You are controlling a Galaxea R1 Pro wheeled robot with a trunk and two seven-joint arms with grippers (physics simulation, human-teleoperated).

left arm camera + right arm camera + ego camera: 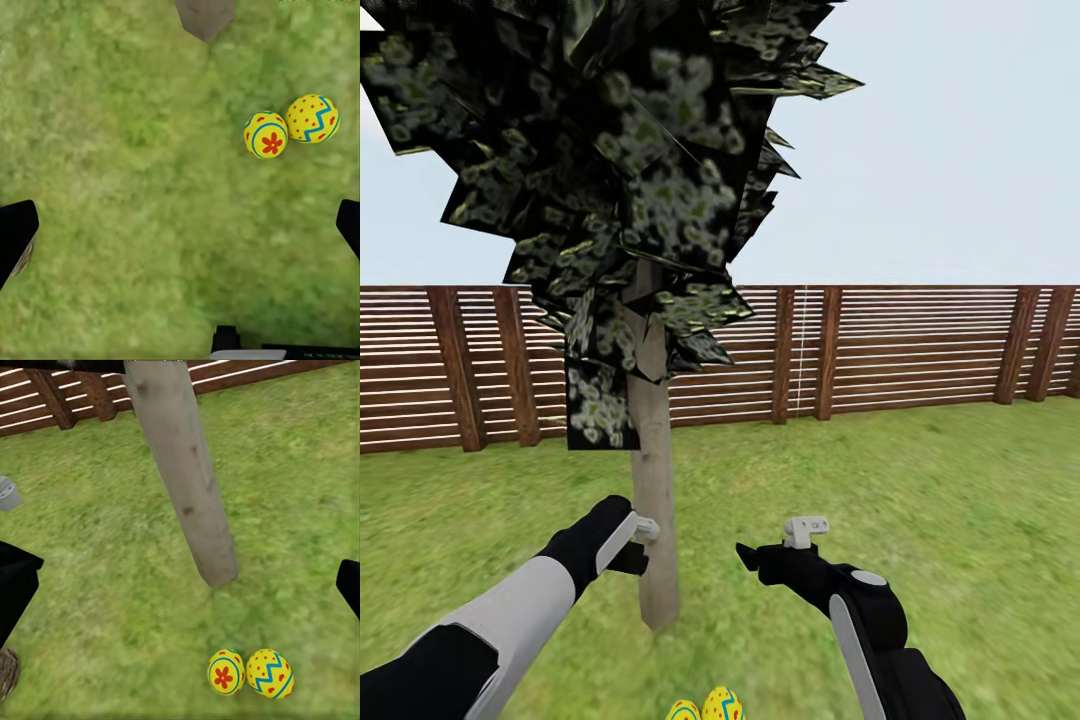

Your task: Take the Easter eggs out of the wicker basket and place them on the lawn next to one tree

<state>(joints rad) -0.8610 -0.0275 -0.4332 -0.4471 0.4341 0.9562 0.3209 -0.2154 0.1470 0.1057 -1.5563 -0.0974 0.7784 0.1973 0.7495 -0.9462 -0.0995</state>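
Two glossy yellow Easter eggs lie side by side on the lawn (920,500) near the foot of the tree (655,540): the red-flower egg (265,135) (226,672) (683,712) and the blue-zigzag egg (313,118) (270,673) (723,705). The third egg is out of view, and only an edge of the wicker basket shows. My left gripper (643,530) (180,232) hovers open beside the trunk (187,472), above bare grass, with the eggs off to one side. My right gripper (805,528) (180,585) is open too, right of the trunk, nothing between its fingers.
A brown slatted fence (920,350) closes the garden behind the tree. Dark blotched foliage (630,150) hangs low over the trunk. Open grass stretches to the right of the tree and in front of it.
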